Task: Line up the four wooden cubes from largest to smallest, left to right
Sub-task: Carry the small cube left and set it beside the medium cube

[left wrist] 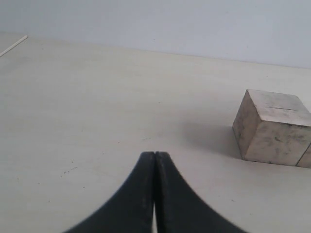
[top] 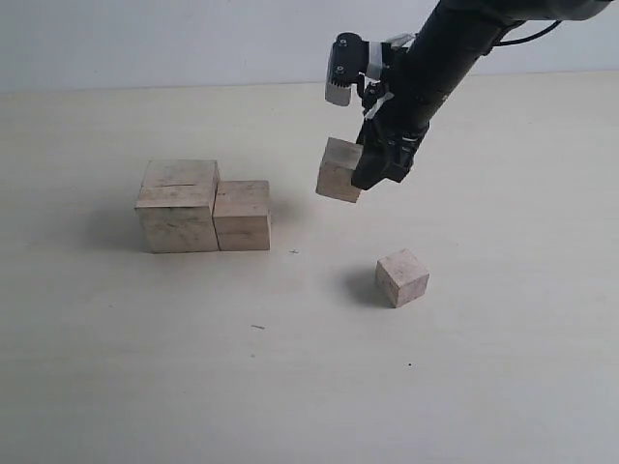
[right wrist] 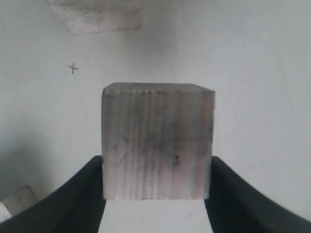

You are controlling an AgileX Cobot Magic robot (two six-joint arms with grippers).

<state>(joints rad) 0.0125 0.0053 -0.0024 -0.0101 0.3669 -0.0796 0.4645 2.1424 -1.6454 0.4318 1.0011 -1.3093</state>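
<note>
Right gripper (right wrist: 156, 165): clamps third-largest cube (top: 339, 170), lifted off table (top: 290, 387)
Left gripper (left wrist: 155, 158): closed, empty
Largest cube (top: 177, 205): on table, touching second cube (top: 242, 215) at its right
Smallest cube (top: 401, 277): on table, apart, right of pair

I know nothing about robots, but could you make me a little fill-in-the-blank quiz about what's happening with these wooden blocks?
1. The cube in the air is clamped in the gripper of the ____ arm.
2. The number of cubes resting on the table is ____.
3. The largest cube and the second-largest cube stand side by side, ____ each other.
4. The left gripper is empty, its jaws ____.
Missing words: right; three; touching; shut.
</note>
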